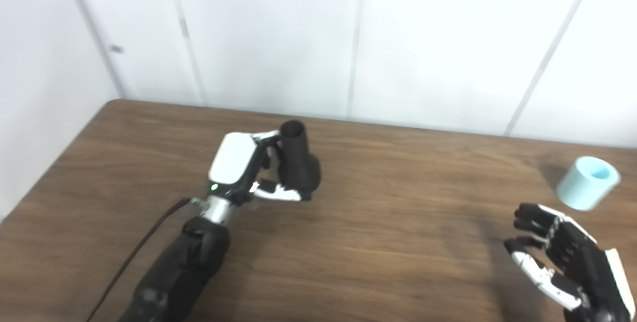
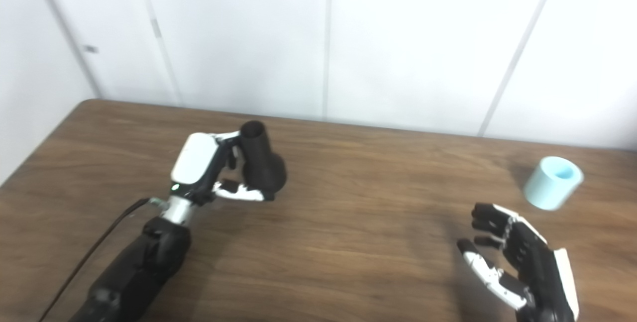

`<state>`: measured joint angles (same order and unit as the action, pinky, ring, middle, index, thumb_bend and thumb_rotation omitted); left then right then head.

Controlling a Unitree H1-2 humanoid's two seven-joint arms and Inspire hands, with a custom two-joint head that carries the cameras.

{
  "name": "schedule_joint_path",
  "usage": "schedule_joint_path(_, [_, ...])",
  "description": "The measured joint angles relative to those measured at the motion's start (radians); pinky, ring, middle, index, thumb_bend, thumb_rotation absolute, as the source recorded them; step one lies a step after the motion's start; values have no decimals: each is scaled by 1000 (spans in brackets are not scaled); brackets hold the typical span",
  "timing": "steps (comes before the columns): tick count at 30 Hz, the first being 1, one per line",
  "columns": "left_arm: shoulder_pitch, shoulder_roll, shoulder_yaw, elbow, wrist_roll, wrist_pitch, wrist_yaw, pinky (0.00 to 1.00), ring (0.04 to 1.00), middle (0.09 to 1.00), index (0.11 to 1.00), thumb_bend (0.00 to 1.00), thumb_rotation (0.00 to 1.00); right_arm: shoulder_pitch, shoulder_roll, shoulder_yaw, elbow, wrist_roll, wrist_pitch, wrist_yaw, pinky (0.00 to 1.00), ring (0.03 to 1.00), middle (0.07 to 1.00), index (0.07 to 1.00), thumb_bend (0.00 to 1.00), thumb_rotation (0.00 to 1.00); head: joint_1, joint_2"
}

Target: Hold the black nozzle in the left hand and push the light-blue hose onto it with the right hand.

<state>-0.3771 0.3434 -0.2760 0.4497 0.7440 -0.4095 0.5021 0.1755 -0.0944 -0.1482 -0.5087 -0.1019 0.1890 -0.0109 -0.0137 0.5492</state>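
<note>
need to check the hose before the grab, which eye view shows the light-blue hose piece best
The right eye view: the short light-blue cylindrical hose piece sits well inside the picture, open end visible, apart from the open right hand. The left eye view shows it whole too, but nearer the right edge.

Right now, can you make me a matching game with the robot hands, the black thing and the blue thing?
Things:
1. left robot hand
2. right robot hand
3. black nozzle
4. light-blue hose

States:
A. standing on the wooden table, far right
B. open, holding nothing
C. closed around the nozzle
D. held with its open end pointing up

Pairs: 1-C, 2-B, 3-D, 4-A
</note>
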Motion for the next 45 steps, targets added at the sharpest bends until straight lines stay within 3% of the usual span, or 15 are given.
schedule_joint_path(3, [3,3,-14,-4,16,-29,7,325,395,469,490,523,0,0,1,-33,25,-3,-10,-35,543,637,655,636,317,0,-41,-6])
schedule_joint_path(5, [2,11,-39,-5,23,-35,18,344,403,471,493,523,0,0,2,-50,29,-4,-16,-52,546,635,650,633,331,0,-81,-8])
schedule_joint_path(8, [-3,24,-86,-7,11,-37,49,289,350,445,513,520,0,0,4,-60,28,-2,-28,-66,564,644,650,635,352,37,-120,1])
schedule_joint_path(13, [-13,36,-143,-9,-14,-37,62,294,360,445,516,520,0,-5,54,-90,27,-50,-46,-141,481,603,632,608,399,0,-163,0])
schedule_joint_path(16, [-19,38,-173,-10,-19,-37,81,273,339,436,517,519,0,-20,70,-110,31,-99,-85,-199,442,571,613,618,498,0,-195,-2])
schedule_joint_path(20, [-31,38,-223,-9,-17,-37,111,184,249,403,513,516,0,-51,77,-145,42,-142,-111,-266,457,587,637,674,652,138,-212,3])
schedule_joint_path(23, [-42,37,-253,-5,-16,-37,138,186,257,408,515,517,0,-59,77,-163,57,-157,-109,-286,499,614,669,729,706,202,-213,5])
schedule_joint_path(29, [-69,37,-311,17,-12,-37,195,221,290,422,518,518,0,-79,64,-186,69,-193,-61,-291,594,693,746,812,784,289,-216,5])
schedule_joint_path(39, [-79,36,-332,25,2,-37,193,312,363,447,515,520,0,-140,-16,-202,123,-187,42,-261,769,838,852,916,794,346,-223,12])
schedule_joint_path(45, [-88,36,-357,33,31,-37,195,386,425,467,501,522,0,-177,-32,-210,156,-150,117,-241,764,847,866,917,809,344,-221,14])
